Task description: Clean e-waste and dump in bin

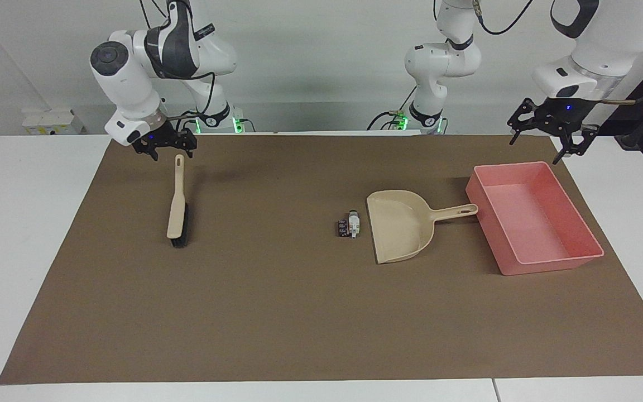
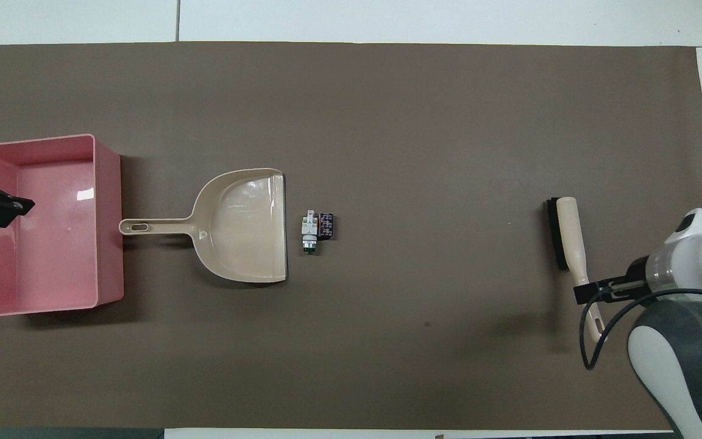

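**Both grippers up, scrap still on the mat**

The white desk (image 1: 31, 223) carried a brown mat (image 1: 277, 312) that covered most of it. Clock directions below are read on the facing view, with twelve at the robots' edge.

The pink bin (image 1: 533, 220) sat on the mat toward the left arm's end of the desk, at about three o'clock from the mat's middle, and looked empty. The beige dustpan (image 1: 399, 223) lay flat just beside it at nine o'clock from the bin, its handle tip almost touching the bin's wall and its open mouth turned toward nine o'clock. The brush (image 1: 177, 204) lay well apart toward the right arm's end, at about ten o'clock from the mat's middle, bristles down and handle pointing to twelve.

The e-waste (image 1: 349, 225), a small cluster of black and white bits, rested on the mat just at the dustpan's mouth, at nine o'clock from it, not inside the pan.

The right gripper (image 1: 165, 146) hung well above the tip of the brush handle with its fingers spread and nothing between them. The left gripper (image 1: 545, 139) hovered in the air over the bin, fingers spread wide and empty.
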Controlling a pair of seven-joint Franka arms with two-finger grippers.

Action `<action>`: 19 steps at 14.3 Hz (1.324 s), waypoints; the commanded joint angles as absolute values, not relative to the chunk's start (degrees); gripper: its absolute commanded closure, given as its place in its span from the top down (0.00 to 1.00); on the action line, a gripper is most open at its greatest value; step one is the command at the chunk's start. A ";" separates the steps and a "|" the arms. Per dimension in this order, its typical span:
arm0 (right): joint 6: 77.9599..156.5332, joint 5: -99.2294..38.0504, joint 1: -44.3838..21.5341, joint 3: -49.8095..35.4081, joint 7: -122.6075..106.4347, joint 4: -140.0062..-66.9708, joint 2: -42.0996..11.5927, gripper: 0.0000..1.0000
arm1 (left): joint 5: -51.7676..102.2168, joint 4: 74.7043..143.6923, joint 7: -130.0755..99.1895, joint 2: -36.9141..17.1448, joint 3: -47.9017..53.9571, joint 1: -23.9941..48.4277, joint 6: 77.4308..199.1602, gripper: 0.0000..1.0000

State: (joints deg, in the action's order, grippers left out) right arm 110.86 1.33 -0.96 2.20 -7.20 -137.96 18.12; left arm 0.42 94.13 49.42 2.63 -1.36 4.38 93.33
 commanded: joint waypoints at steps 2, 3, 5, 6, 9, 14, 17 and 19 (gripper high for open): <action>119.61 1.05 1.31 2.11 -9.58 -141.94 13.90 0.95 | 0.88 102.20 65.36 5.01 -1.67 5.36 98.96 0.99; 120.32 1.05 1.58 2.11 -9.23 -142.03 13.10 0.93 | 0.88 103.78 68.61 5.18 -1.58 5.36 100.36 0.99; 122.33 1.05 1.67 2.11 -9.58 -142.90 12.57 0.91 | 0.88 107.64 71.09 5.45 -1.49 6.58 102.82 0.99; 123.47 1.05 2.45 2.11 -9.93 -143.52 11.96 0.90 | 0.88 110.19 74.06 6.23 -1.49 7.81 104.31 0.99; 124.36 1.05 3.16 2.11 -9.93 -144.67 11.87 0.83 | 0.88 115.92 76.38 6.33 -1.41 9.92 111.16 1.00; 123.66 1.05 3.16 2.11 -9.93 -145.80 12.48 0.73 | 0.88 123.30 76.03 4.05 -1.41 11.69 122.33 1.00; 123.57 1.05 3.34 2.11 -9.93 -146.34 12.66 0.73 | 0.88 125.24 74.89 1.50 -1.41 11.86 126.99 0.99; 123.49 1.05 3.34 2.11 -9.76 -146.34 12.66 0.72 | 0.88 126.21 72.87 -0.17 -1.41 13.09 130.32 0.99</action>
State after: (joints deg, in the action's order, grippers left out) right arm 122.94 1.33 2.44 2.39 -8.30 -145.08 11.32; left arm 0.45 124.83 74.36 1.01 -0.78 11.37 126.58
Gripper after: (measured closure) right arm 0.282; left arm 0.004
